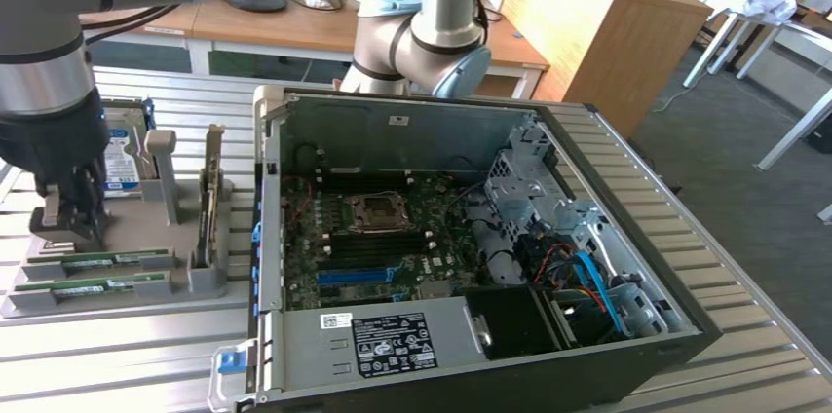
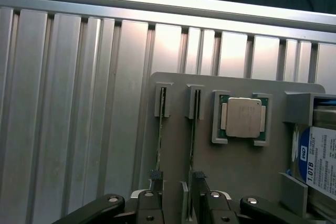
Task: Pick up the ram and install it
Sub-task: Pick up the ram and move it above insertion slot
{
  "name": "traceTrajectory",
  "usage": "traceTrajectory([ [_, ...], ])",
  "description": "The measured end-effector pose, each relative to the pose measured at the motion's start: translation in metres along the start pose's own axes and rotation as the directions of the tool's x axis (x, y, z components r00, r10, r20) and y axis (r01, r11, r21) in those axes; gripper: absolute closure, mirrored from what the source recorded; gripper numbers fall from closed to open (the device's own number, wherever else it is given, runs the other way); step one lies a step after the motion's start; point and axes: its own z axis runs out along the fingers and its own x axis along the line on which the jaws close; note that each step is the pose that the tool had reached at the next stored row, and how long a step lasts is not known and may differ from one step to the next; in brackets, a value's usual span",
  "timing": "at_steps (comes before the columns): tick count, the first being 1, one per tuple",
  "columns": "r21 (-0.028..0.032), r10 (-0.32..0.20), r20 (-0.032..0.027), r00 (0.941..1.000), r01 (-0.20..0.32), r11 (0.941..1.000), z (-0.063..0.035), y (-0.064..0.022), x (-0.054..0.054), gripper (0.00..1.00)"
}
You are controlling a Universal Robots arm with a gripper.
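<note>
tool: over the grey holder tray (image 1: 117,301), pointing down at it; tool (image 1: 68,233) (image 2: 176,178) stands with jaws part open and has hold of nothing
fingertips: one tip (image 2: 155,176) lines up with the outer ram, the other with the inner ram; can't tell if either touches
outer ram (image 2: 159,129) (image 1: 92,287): green strip standing on its long edge in a tray slot, right under the tool, on the side away from the processor
inner ram (image 2: 193,129) (image 1: 99,262): same pose in the next slot, parallel to the outer ram, also under the tool; both sit in the tray, neither is lifted
processor (image 2: 241,117): silver square, flat in its own tray pocket, just beside the inner ram, off to the side of the tool
hard drive (image 2: 320,163) (image 1: 124,165): in the tray past the processor, further from the tool than the rams
computer case (image 1: 390,116): open and lying on its side, well apart from the tool, on the exterior view's right
blue slot (image 1: 354,275): on the board inside the case, no strip in it
worktop (image 2: 79,108) (image 1: 131,364): ribbed aluminium, carries the tray and the case
</note>
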Motion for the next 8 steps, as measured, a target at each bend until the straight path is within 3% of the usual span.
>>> traceTrajectory([
  [8, -0.0001, 0.000, 0.0000, 1.0000, 0.000, 1.0000, -0.0002, 0.0010, 0.0112, 0.64],
])
